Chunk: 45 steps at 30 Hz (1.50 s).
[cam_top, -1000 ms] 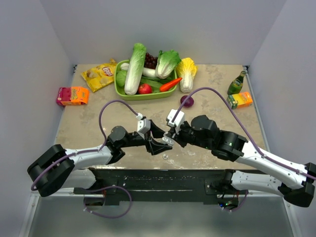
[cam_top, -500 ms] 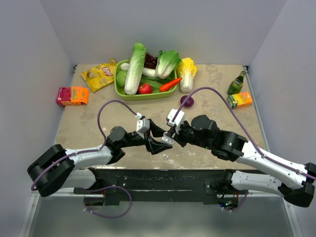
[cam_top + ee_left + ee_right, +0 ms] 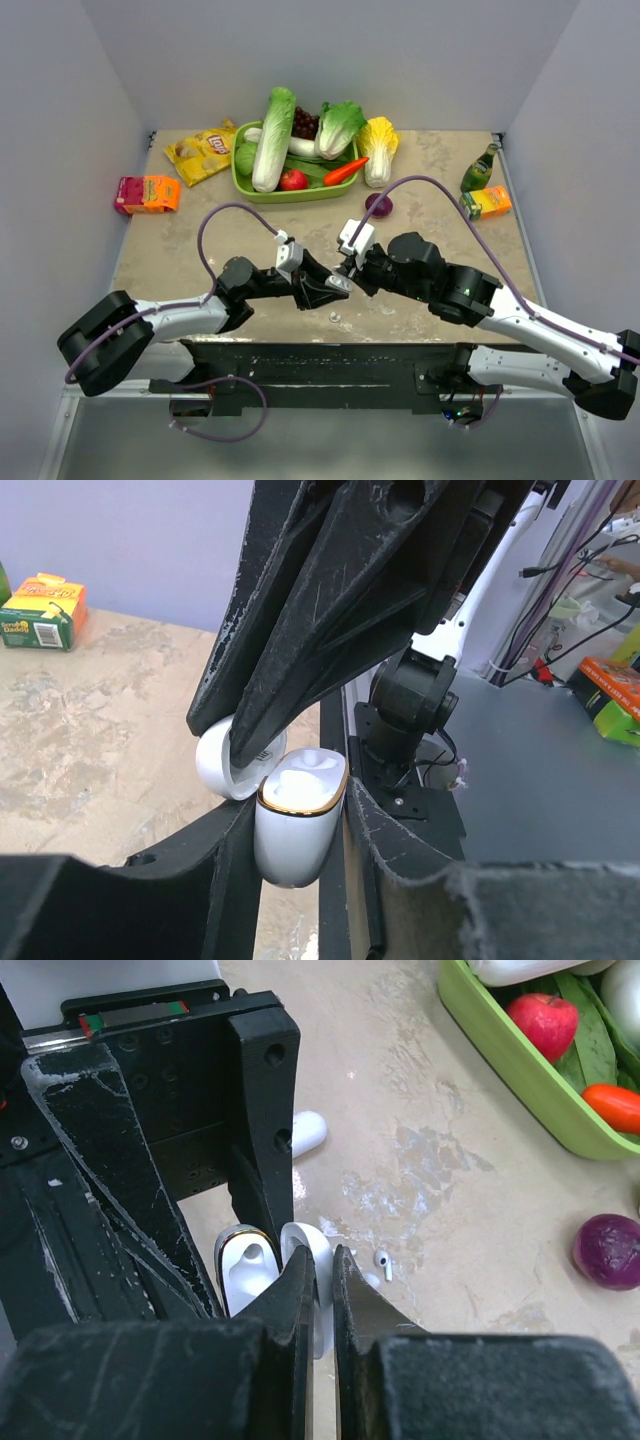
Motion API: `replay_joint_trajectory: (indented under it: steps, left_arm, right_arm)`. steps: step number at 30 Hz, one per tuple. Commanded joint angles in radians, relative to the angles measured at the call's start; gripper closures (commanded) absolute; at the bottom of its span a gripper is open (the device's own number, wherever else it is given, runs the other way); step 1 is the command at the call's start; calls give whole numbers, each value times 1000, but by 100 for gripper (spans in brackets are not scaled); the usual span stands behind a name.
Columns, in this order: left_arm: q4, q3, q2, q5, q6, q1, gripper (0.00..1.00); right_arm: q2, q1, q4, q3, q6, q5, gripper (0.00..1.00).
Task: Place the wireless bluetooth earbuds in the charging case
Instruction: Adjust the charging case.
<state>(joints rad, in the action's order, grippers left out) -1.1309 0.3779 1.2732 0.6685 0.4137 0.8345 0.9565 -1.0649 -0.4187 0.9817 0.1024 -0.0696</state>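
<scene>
Mottled beige table (image 3: 480, 1210) lay beneath both our arms. Near its middle, our left gripper (image 3: 297, 805) was clamped on the case (image 3: 295, 835), which stood upright with its mouth up. Our right gripper (image 3: 322, 1265), reaching in from the right, was pinched shut on the lid (image 3: 215, 765), holding it back. Both wells of the case seemed to be empty. A loose bud (image 3: 385, 1263) lay on the table just beside the case, well apart from the far basket (image 3: 520, 1080). We judged that the left should hold the case level. The right would have to free the lid gently, take the glossy loose bud lightly so it could not squirt away, and lower it straight into an empty well.
</scene>
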Motion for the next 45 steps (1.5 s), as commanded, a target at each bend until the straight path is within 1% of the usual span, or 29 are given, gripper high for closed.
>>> replay_joint_trajectory:
  steps: [1, 2, 3, 4, 7, 9, 10, 11, 12, 13, 15, 16, 17, 18, 19, 21, 22, 23, 24, 25, 26, 29, 34, 38, 39, 40, 42, 43, 45]
  left_arm:
    - [-75, 1, 12, -23, -7, -6, 86]
    - [-76, 1, 12, -23, -6, -6, 89]
    - [-76, 1, 15, -26, -4, -6, 98]
    - [-78, 3, 15, -26, -3, -6, 100]
    - [-86, 0, 18, -32, -1, -6, 100]
    - [-89, 0, 17, -35, -1, -6, 100]
    - [-95, -5, 15, -38, -1, -6, 100]
    - [-96, -7, 17, -46, -1, -6, 100]
    - [-99, -10, 14, -53, -1, -6, 100]
    - [-107, -20, 11, -72, -1, -6, 100]
    - [-113, -31, 0, -95, -1, -6, 100]
    - [-118, -45, -5, -119, -3, -6, 100]
    - [-121, -53, -8, -132, -4, -6, 100]
    - [-122, -59, -18, -142, -6, -6, 100]
    - [-125, -75, -26, -171, -10, -6, 100]
    - [-119, -105, -60, -213, -15, -6, 100]
    - [-113, -115, -75, -251, -19, -5, 100]
    - [-113, -128, -110, -265, -26, -5, 100]
    - [-119, -166, -130, -279, -35, -3, 100]
    - [-145, -189, -153, -312, -36, 0, 100]
    - [-162, -215, -197, -329, -38, -2, 100]
    - [-220, -289, -254, -365, -26, -3, 100]
    - [-322, -353, -265, -392, 11, -3, 100]
    - [-381, -378, -230, -402, 45, -2, 100]
    - [-421, -402, -227, -418, 53, 0, 100]
    - [-447, -416, -218, -425, 56, 0, 100]
    - [-504, -457, -210, -448, 57, 2, 100]
    - [-513, -465, -203, -449, 51, 8, 100]
    - [-549, -496, -198, -457, 19, 21, 100]
  right_arm:
    - [-7, -7, 29, 34, -10, 21, 100]
    - [-5, -6, 29, 35, -12, 22, 100]
    - [-7, -6, 31, 35, -13, 21, 100]
    - [-7, -6, 35, 35, -18, 22, 100]
    - [-4, -6, 44, 35, -29, 27, 100]
    - [1, -6, 47, 37, -36, 22, 93]
    - [2, -6, 55, 37, -49, 18, 77]
    - [1, -6, 60, 37, -59, 8, 69]
    - [-2, -6, 67, 35, -73, -4, 64]
    - [-10, -6, 90, 34, -137, -28, 52]
    - [-36, -4, 122, 31, -199, -125, 42]
    - [-48, -4, 150, 29, -260, -153, 36]
    - [-59, -4, 164, 28, -288, -180, 26]
    - [-68, -4, 173, 23, -312, -231, 22]
    - [-84, -3, 187, 18, -348, -255, 21]
    - [-93, -1, 198, -4, -375, -304, 20]
    - [-105, -1, 195, -17, -407, -370, 20]
    - [-113, -1, 195, -49, -421, -396, 20]
    - [-123, 0, 198, -70, -450, -423, 20]
    - [-148, 2, 204, -95, -461, -438, 20]
    - [-160, 3, 207, -141, -474, -446, 20]
    - [-202, 3, 209, -224, -521, -467, 20]
    - [-234, 5, 198, -294, -582, -473, 20]
    - [-185, 8, 169, -323, -630, -481, 15]
    - [-179, 11, 173, -333, -651, -480, 15]
    - [-171, 13, 179, -357, -662, -475, 17]
    - [-144, 14, 219, -380, -661, -451, 27]
    - [-130, 14, 228, -397, -662, -447, 36]
    - [-73, 14, 222, -403, -690, -466, 46]
